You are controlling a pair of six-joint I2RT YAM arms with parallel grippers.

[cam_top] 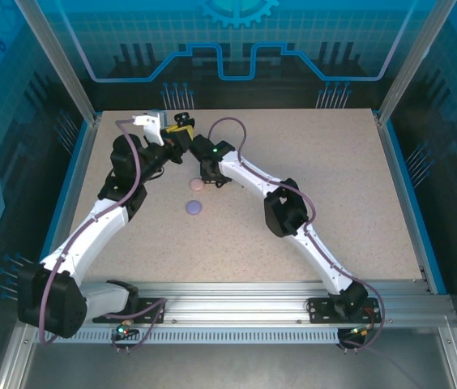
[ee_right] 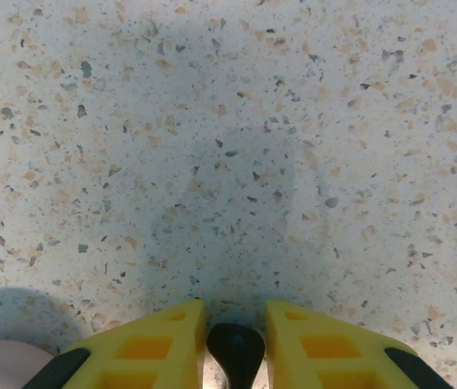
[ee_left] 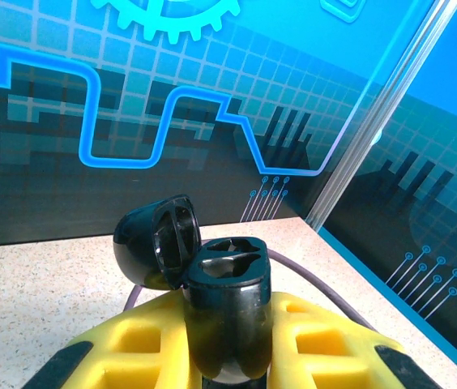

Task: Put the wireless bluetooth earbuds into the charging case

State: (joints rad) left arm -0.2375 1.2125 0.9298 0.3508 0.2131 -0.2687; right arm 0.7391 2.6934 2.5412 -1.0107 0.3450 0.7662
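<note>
— Your left gripper [ee_left: 230,316] clamps the open black case [ee_left: 224,292] aloft near the far edge of the table [cam_top: 334,203].
— And your right gripper [ee_right: 235,314] pinches a black earbud [ee_right: 235,355]; align it over a socket [ee_left: 212,267], descend slowly.

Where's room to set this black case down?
Bare: the right half of the table, past the right arm, and between the arms, nearside of the lilac case. Crowded: rear centre-left, where left gripper and right gripper meet by the pink case.
</note>
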